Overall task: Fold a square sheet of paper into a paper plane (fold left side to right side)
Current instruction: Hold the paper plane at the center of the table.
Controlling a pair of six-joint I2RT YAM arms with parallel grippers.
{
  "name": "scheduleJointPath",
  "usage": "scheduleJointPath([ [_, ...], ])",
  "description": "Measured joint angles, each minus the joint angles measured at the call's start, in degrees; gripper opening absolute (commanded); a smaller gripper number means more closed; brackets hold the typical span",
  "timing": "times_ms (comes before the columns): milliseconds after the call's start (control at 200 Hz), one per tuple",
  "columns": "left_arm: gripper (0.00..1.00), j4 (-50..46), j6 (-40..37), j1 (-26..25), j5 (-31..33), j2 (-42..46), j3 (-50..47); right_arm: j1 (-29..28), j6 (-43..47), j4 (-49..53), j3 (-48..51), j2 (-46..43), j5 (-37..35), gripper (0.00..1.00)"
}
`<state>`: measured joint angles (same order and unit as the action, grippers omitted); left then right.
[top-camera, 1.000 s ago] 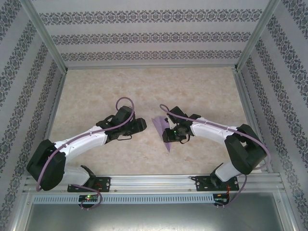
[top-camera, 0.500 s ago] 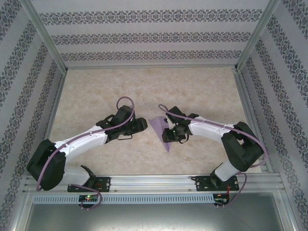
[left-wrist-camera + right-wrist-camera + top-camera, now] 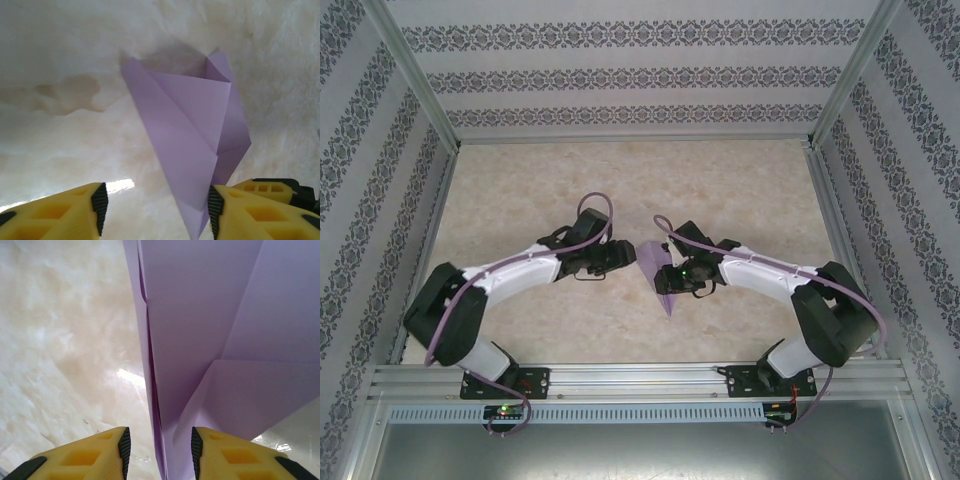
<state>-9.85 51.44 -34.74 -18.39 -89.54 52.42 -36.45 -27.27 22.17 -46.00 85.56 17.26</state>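
The lilac paper plane point(image 3: 658, 272) lies mid-table as a narrow folded triangle, its sharp tip toward the near edge. No flat square sheet is in view; the paper is folded. My left gripper point(image 3: 624, 258) is just left of the plane and open. In the left wrist view the plane point(image 3: 190, 125) has its layers partly lifted, and its tip runs down beside the right pad point(image 3: 215, 207) of the left gripper point(image 3: 157, 210). My right gripper point(image 3: 667, 276) is at the plane's right side. It point(image 3: 158, 452) is open, with the plane's point(image 3: 210, 330) raised crease between the pads and touching neither.
The tabletop point(image 3: 620, 190) is beige marble-patterned, enclosed by patterned walls and an aluminium frame point(image 3: 640, 378) along the near edge. Both arms bend inward to the middle, their purple cables point(image 3: 595, 205) looping above the wrists.
My left arm has swung right and forward, bringing its gripper close to the plane's left edge. The right gripper and the plane have shifted only slightly.
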Motion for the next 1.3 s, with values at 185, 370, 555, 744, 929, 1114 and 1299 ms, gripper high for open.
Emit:
scheduleJointPath([
  [185, 0.59, 0.2, 2.3, -0.2, -5.5, -7.4, 6.1, 3.7, -1.5, -2.6, 3.2, -4.0, 1.7, 0.45],
  [370, 0.61, -4.3, 4.1, -2.4, -5.6, -10.6, 12.8, 8.7, -2.8, -3.8, 6.0, -10.4, 3.0, 0.47],
  [555, 0.56, -8.3, 5.8, -5.3, -4.2, -11.9, 14.6, 10.0, -2.8, -4.9, 6.1, -12.0, 4.3, 0.47],
  [744, 0.55, -10.4, 7.4, -5.7, -2.6, -11.9, 13.0, 9.9, -2.8, -4.9, 6.1, -11.9, 5.2, 0.48],
  [929, 0.56, -10.5, 7.6, -5.7, -2.5, -12.8, 13.2, 9.2, -2.8, -4.9, 6.1, -11.5, 5.2, 0.48],
  [1114, 0.54, -10.5, 7.6, -5.7, -2.5, -14.5, 13.6, 8.4, -2.8, -4.9, 6.1, -11.0, 5.2, 0.48],
  [1299, 0.50, -10.3, 7.8, -5.7, -2.5, -15.0, 13.6, 8.4, -2.8, -4.9, 6.1, -10.8, 5.2, 0.48],
])
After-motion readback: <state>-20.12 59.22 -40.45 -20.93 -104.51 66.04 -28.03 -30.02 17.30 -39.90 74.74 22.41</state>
